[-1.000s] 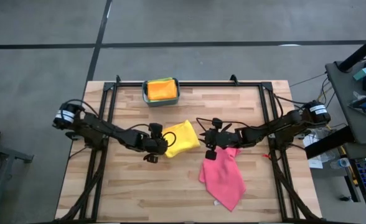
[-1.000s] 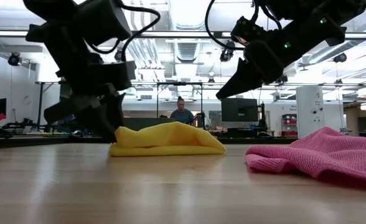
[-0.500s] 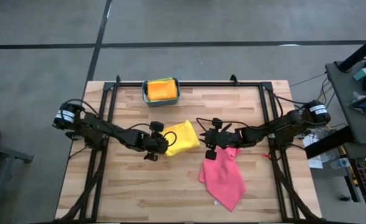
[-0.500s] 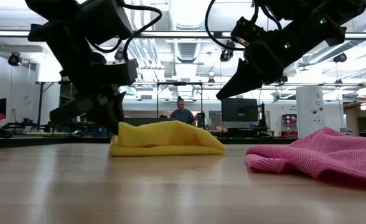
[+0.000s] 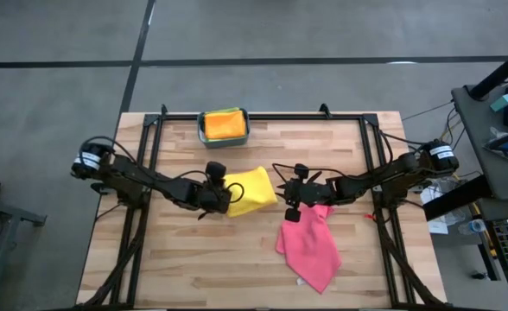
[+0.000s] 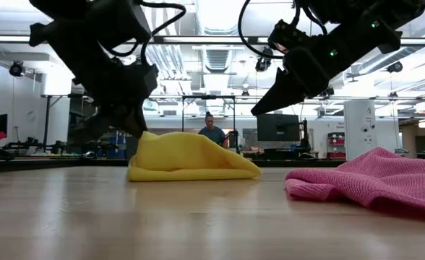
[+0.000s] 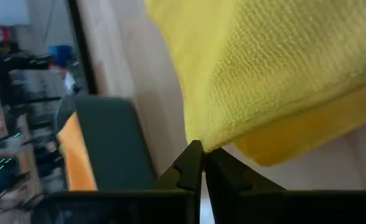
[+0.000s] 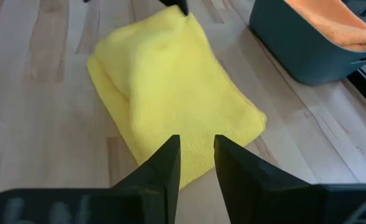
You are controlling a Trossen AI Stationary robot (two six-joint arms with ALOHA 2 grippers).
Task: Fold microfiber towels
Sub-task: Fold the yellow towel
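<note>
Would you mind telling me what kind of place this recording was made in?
Probably a robotics lab or workshop. Beyond the wooden table lies a large open hall with exposed ceiling ducts, computer monitors on benches, and a person at a workstation.

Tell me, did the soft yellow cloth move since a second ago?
Yes. The left hand has pinched a corner of the soft yellow cloth and lifted it into a peak; the rest stays on the wooden table, beside the pink cloth.

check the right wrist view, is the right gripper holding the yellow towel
No, the right gripper hovers above the yellow towel with its fingers apart and nothing between them.
</note>
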